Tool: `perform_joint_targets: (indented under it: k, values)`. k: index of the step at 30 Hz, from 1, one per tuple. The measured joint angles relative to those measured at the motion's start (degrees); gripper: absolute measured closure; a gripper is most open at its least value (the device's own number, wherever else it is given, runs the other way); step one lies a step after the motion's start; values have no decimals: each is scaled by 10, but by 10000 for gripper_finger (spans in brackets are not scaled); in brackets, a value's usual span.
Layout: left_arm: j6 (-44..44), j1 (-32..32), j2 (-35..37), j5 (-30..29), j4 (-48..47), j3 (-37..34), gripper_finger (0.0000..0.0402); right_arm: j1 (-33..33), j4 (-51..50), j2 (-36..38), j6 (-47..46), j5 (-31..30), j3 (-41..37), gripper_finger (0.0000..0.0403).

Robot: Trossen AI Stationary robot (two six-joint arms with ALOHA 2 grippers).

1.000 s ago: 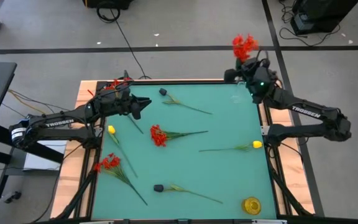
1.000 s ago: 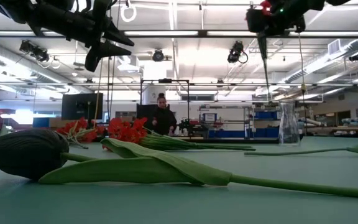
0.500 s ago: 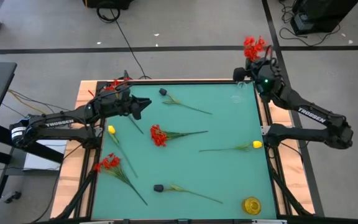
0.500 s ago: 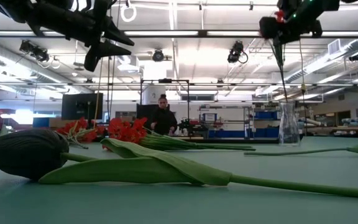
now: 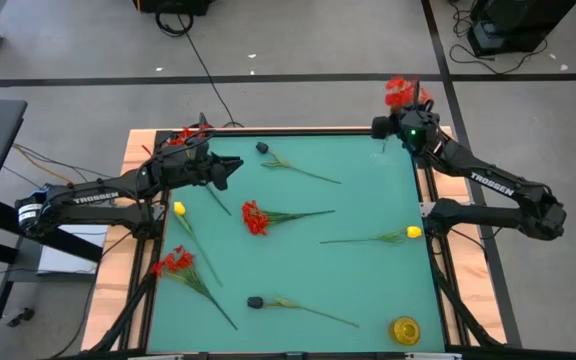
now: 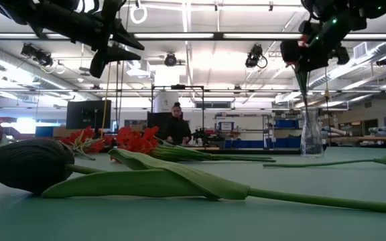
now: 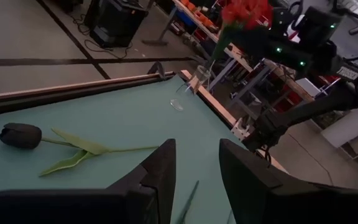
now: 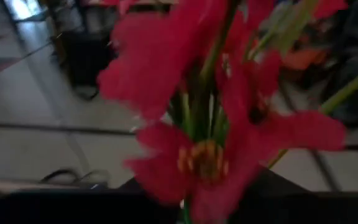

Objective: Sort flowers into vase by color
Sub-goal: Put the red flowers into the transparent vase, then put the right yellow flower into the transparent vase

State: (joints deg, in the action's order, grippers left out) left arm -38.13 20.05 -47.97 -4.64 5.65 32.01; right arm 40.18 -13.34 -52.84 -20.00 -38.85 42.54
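My right gripper [image 5: 409,126] hovers over the table's far right corner, opening around a red flower [image 5: 400,92] whose bloom stands above the fingers. A clear glass vase [image 6: 311,134] stands right below it, and the stem [image 6: 303,84] hangs toward its mouth. My left gripper [image 5: 230,168] is open and empty above the far left part of the table. Lying flat on the green table are two red flowers [image 5: 255,217] [image 5: 173,262], two dark-headed ones [image 5: 262,148] [image 5: 255,301] and two yellow ones [image 5: 179,209] [image 5: 413,232]. My right gripper is loosening its hold on the red flower's stem a little below the bloom [image 8: 197,155]; the gripper body hides the exact spot. The flower is lifted clear and upright. Its stem [image 6: 304,94] hangs down to the vase's mouth; whether it touches the glass I cannot tell.
More red blooms [image 5: 183,135] lie at the far left corner behind my left arm. A round yellow object [image 5: 405,329] sits at the near right corner. A person [image 6: 174,124] stands in the room beyond the far edge. The middle of the table between the flowers is bare.
My right gripper has carried the red flower first toward the right edge, then down toward the vase, so the stem now hangs at the vase's mouth. The flower has stayed upright in the hold.
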Motion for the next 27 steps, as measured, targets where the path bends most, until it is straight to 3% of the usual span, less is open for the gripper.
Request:
perform_joint_targets:
  k: [6,11,22,27]
  values:
    - [-5,0,0,1,-15,0,273,15,-94,0,-78,35,5,194]
    - [-37,0,0,20,-29,0,273,39,-188,0,-163,122,19,153]
    - [7,0,0,28,-66,0,273,73,-417,0,-249,330,70,154]
    - [30,0,0,28,-71,0,273,61,-458,0,-258,413,71,165]
